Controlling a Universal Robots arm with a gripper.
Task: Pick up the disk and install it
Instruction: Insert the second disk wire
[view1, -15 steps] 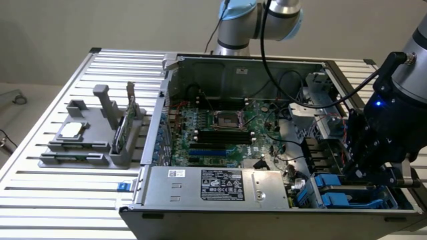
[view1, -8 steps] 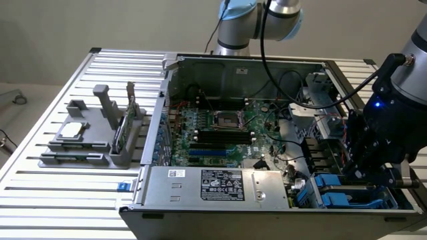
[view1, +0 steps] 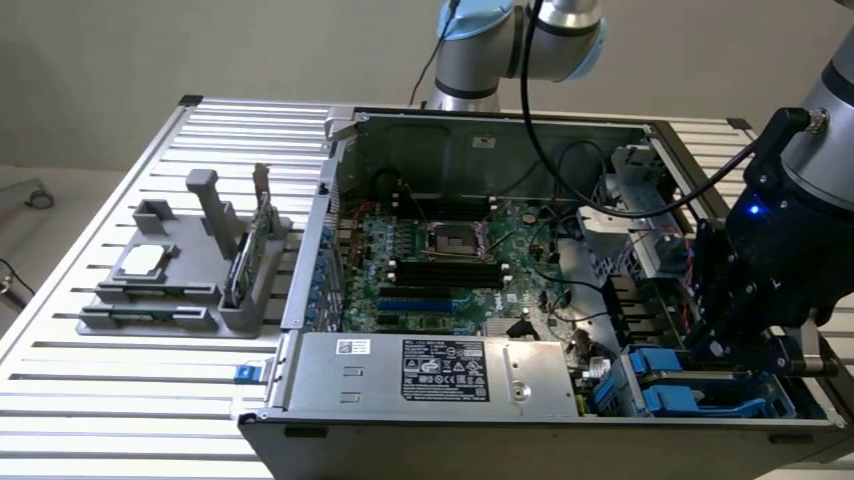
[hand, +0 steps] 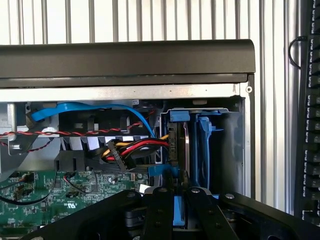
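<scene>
**Disk at the drive bay, gripper clamped on its blue carrier**

I am looking into the open computer case (view1: 454, 250) from the exterior view, with the gripper (view1: 747, 345) reaching down into the case corner at that view's lower right, where the blue drive carriers (view1: 681, 385) are sitting. In the wrist view, the gripper (hand: 175, 192) is standing directly over the drive bay (hand: 232, 145), and its two black fingers (hand: 159, 210) are pressing in on the disk (hand: 176, 145), gripping the blue plastic of its carrier between them. The disk is standing on edge just ahead of the fingertips, inside the bay and beside a second blue carrier (hand: 204, 145). A red, yellow and black cable bundle (hand: 132, 148) is lying just beside the gripped disk, above the green motherboard (hand: 60, 192).
</scene>
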